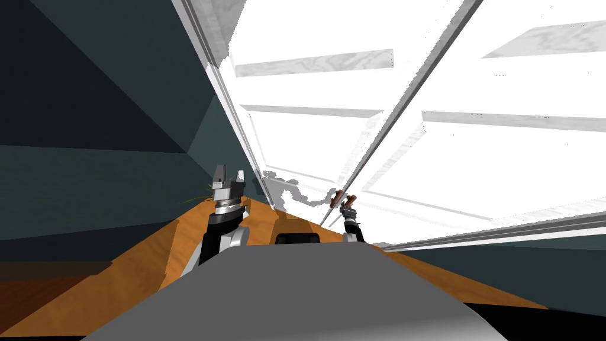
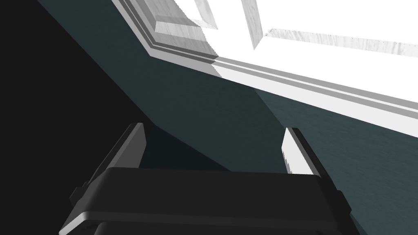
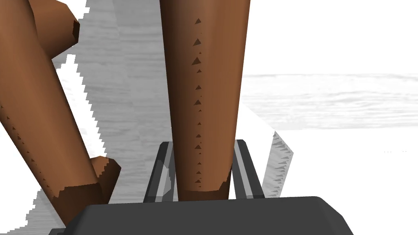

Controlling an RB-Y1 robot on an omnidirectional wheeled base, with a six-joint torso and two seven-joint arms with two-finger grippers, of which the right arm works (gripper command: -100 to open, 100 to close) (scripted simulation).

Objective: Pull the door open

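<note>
A white panelled double door (image 1: 331, 136) stands right in front of me. Two brown bar handles sit at the seam between its leaves. My right gripper (image 1: 348, 203) is shut on one brown handle (image 3: 204, 102), its fingers (image 3: 163, 171) pressing both sides of the bar. The second brown handle (image 3: 28, 102) hangs just beside it on the other leaf. The right leaf (image 1: 503, 136) angles slightly out from the left one. My left gripper (image 1: 228, 176) is raised off to the left, open and holding nothing, near the door frame (image 2: 183, 53).
A dark teal wall (image 1: 106, 118) runs along my left, and a low dark wall (image 1: 521, 272) borders my right. The floor (image 1: 154, 260) under me is orange-brown wood. A bit of green plant (image 1: 201, 192) peeks out by the left gripper.
</note>
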